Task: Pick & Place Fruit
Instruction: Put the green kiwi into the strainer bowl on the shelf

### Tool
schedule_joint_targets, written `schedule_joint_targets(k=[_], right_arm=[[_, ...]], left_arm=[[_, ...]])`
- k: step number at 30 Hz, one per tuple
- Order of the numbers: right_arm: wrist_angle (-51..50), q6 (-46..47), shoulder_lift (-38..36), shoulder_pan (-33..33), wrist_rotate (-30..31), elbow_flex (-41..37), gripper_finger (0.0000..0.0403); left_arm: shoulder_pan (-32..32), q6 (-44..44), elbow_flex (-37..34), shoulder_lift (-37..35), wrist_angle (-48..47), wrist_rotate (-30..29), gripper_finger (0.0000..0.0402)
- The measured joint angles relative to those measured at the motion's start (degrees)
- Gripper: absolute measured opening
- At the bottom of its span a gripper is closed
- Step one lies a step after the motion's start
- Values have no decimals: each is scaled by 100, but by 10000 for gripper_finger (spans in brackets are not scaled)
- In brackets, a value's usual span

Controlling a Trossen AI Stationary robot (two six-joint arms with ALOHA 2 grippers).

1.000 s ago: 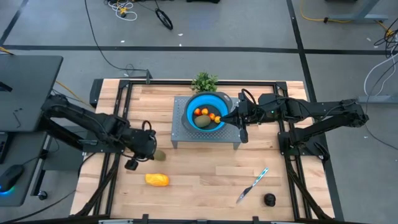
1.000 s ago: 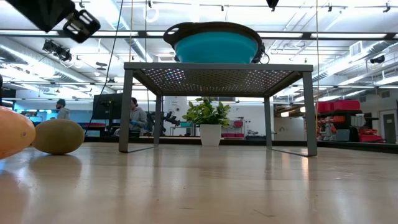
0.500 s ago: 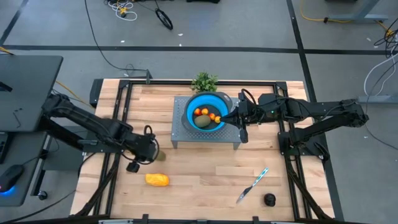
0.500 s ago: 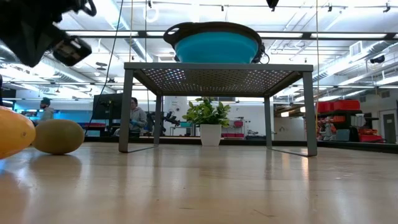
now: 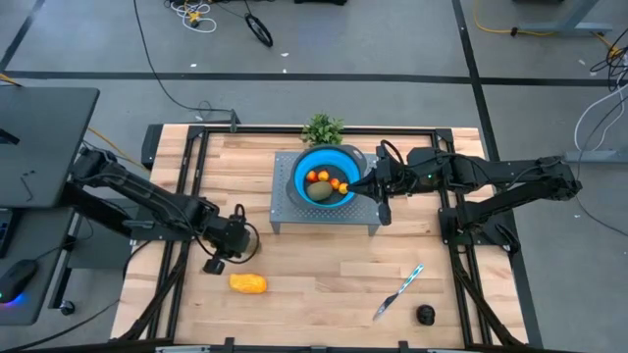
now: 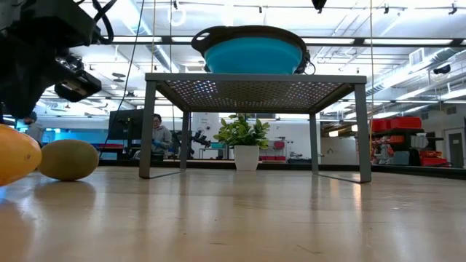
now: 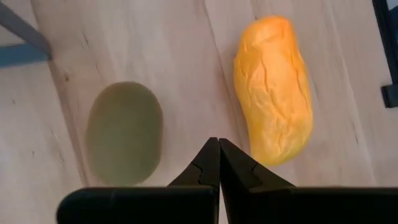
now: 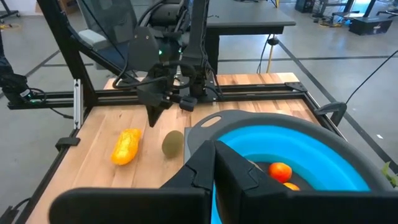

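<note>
On the wooden table [image 5: 324, 270], toward the left arm's side, a yellow-orange fruit [image 5: 248, 283] and an olive-brown oval fruit [image 8: 173, 144] are seen lying just beside each other without touching. In the left wrist view both are shown below the camera, the oval [image 7: 124, 133] to one side and the oblong one [image 7: 273, 88] to the other, with bare wood between them. From table height they are seen at the picture's left edge, the oval [image 6: 68, 159] partly behind the orange piece [image 6: 17, 155].

Above the gap between these two pieces the left gripper [image 7: 219, 163] is held, its fingers pressed together with nothing between them; in the overhead view the oval is hidden beneath this gripper [image 5: 238, 240].

More fruit is kept in a blue bowl [image 5: 306, 163]: small round orange pieces [image 5: 320, 176] and a second olive-brown oval [image 5: 321, 191]. The bowl is set on a grey perforated stand [image 5: 285, 206] with four legs, near the table's far edge.

At the bowl's rim the right gripper [image 5: 365, 184] is positioned, its fingers closed on nothing.

A near-black round fruit [image 5: 425, 315] is found at the near right of the table, well apart from the rest, with a knife [image 5: 398, 291] lying just beside it. A small green plant [image 5: 323, 128] is placed behind the stand.
</note>
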Motion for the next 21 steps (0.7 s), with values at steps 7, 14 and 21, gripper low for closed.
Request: schedule_joint_targets(k=[7, 14, 21], right_arm=[[-2, -2, 1, 0, 0, -1, 13], [-4, -2, 1, 0, 0, 0, 13], [-17, -2, 1, 0, 0, -1, 13]], left_arm=[[0, 21, -29, 2, 118, -23, 1], [2, 172, -29, 2, 142, -502, 22], [2, 203, -29, 2, 161, -316, 99]])
